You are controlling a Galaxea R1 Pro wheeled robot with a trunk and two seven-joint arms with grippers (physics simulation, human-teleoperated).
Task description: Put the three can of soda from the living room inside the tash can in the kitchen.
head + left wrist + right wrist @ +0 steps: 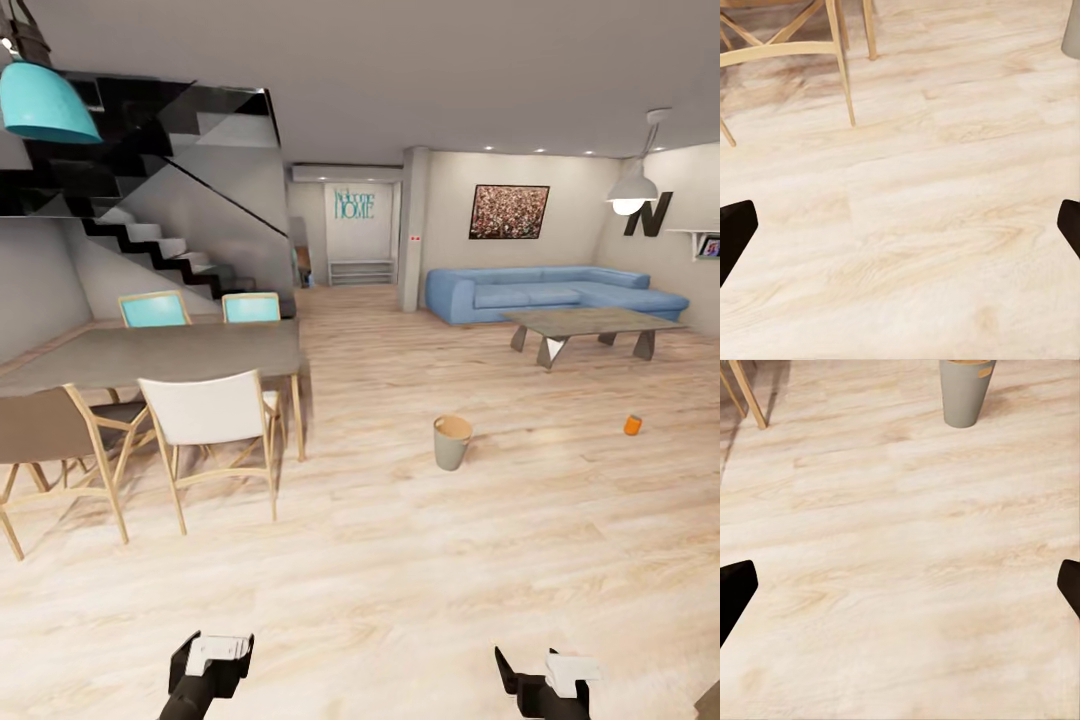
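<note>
We stand on a wide pale wood floor that runs from the dining set at our ten o'clock to the living room at one o'clock, where the light-blue sofa sits behind a low coffee table. The dining table with its chairs takes up the near left, so our free lane lies ahead and to the right. The tash can stands upright on the floor at about twelve to one o'clock, its brown-orange inside showing; the right wrist view catches it too, well ahead of that arm. Well apart from it, at two o'clock, one orange can of soda rests on the floor, short of the coffee table; we cannot see the other two cans from here. Both arms hang low in front of us: the left gripper and the right gripper each have their jaws spread wide apart, holding nothing, with bare floor between the dark tips in both wrist views. We judge the step in hand to be the approach to that orange can: we should roll toward two o'clock, pass the bin without clipping it, stop with the can squarely before the right arm, then lower the jaws astride it.
</note>
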